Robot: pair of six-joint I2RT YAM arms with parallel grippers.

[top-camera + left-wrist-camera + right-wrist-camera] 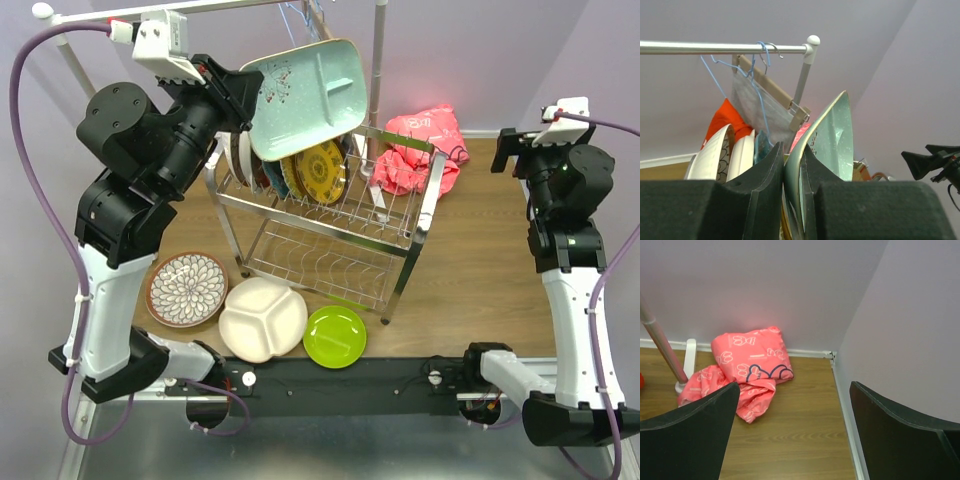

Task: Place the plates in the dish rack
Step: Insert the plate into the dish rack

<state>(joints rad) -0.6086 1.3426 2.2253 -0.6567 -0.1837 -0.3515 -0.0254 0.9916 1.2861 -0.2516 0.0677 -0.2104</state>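
My left gripper [243, 100] is shut on the rim of a pale aqua divided plate [305, 95], holding it tilted above the top tier of the dish rack [425, 215]. In the left wrist view the plate's edge [832, 135] is pinched between the pads of that gripper [792, 165]. Several plates stand in the top tier, among them a yellow patterned one [322, 172] and white ones [715, 152]. On the table in front lie a floral plate [187, 289], a white divided plate [262, 318] and a lime green plate [335, 336]. My right gripper [510, 150] is open and empty at the far right [795, 405].
A pink cloth [420, 150] lies behind the rack's right end, to the left of the right wrist [747, 370]. The white-poled clothes rail [378, 50] stands behind the rack, with hangers and a grey garment [757, 100] on its bar. An orange cloth [725, 117] shows behind the racked plates.
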